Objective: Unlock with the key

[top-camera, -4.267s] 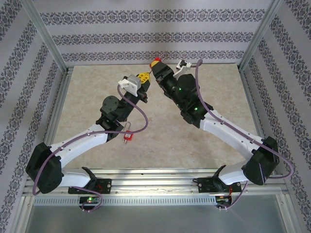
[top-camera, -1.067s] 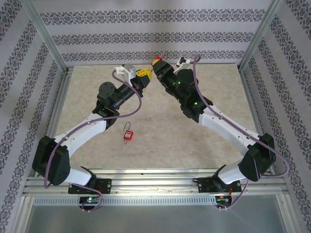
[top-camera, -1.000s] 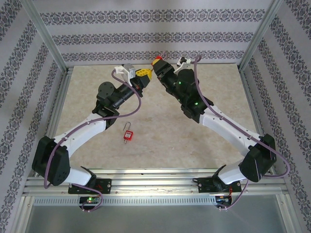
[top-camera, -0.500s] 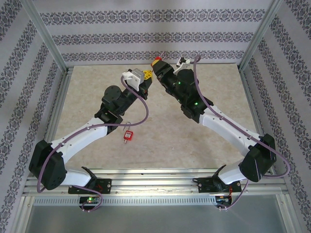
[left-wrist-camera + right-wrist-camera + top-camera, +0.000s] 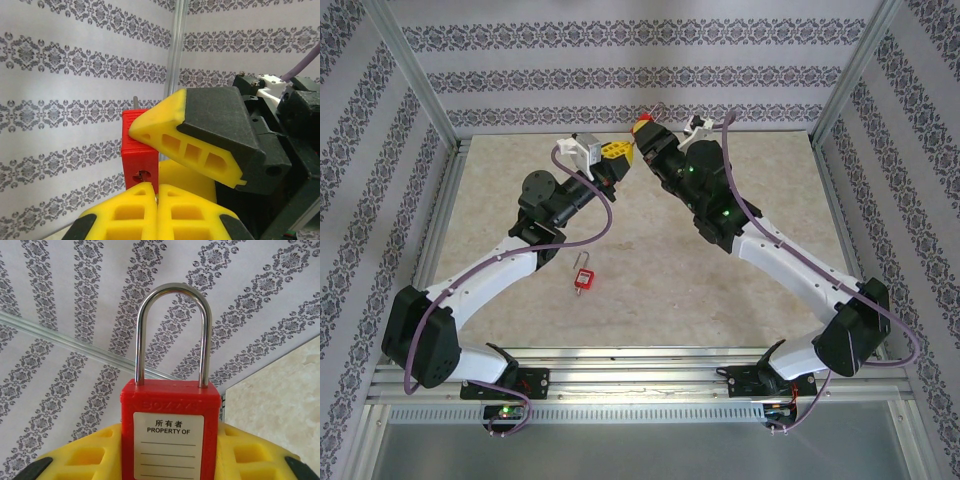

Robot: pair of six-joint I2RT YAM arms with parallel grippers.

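Near the bases a spare lock [image 5: 584,279] lies on the table [image 5: 660,300], while at the far end the left gripper [image 5: 156,196], fingers pinched on the key [image 5: 156,198], sits just under the keyhole of the red padlock [image 5: 170,425], which is clamped upright, shackle seated, in the right gripper [image 5: 170,455].

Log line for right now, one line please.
left gripper: shut on key | key: tip at padlock base | right gripper: shut on padlock | shackle: closed | spare padlock: on table

Beige marbled table [image 5: 660,300] with one small red padlock [image 5: 584,281] lying flat left of centre, shackle pointing to the far edge.
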